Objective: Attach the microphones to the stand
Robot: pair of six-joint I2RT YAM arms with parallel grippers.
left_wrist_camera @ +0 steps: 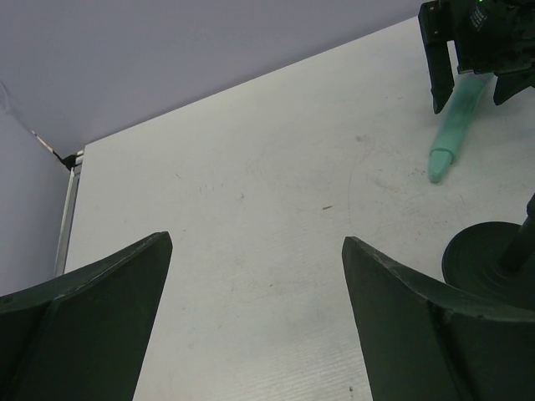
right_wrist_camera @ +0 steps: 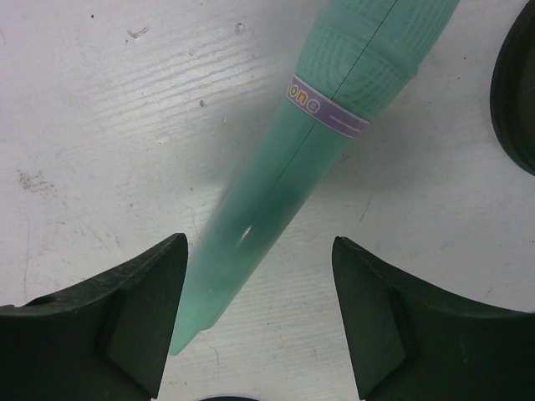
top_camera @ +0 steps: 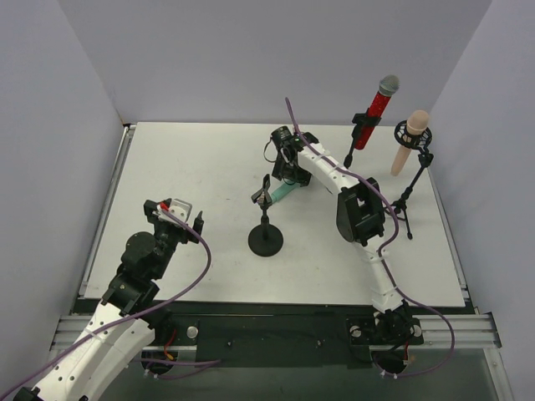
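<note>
The mint-green microphone (top_camera: 282, 195) lies flat on the table beside the small round-base stand (top_camera: 266, 241), whose clip is empty. My right gripper (top_camera: 287, 174) hangs over it, open; in the right wrist view the gripper (right_wrist_camera: 259, 255) has its jaws on either side of the tapered tail of the mint-green microphone (right_wrist_camera: 322, 134), not touching it. The glittery red microphone (top_camera: 374, 110) sits in a stand clip at the back right. The peach-pink microphone (top_camera: 410, 140) sits in a ring mount beside it. My left gripper (top_camera: 189, 219) is open and empty at the left (left_wrist_camera: 257, 242).
The tripod stand (top_camera: 407, 205) with the ring mount has legs spread near the table's right edge. The round stand base shows at the right edge of both wrist views (left_wrist_camera: 489, 259) (right_wrist_camera: 520, 92). Grey walls enclose the table on three sides.
</note>
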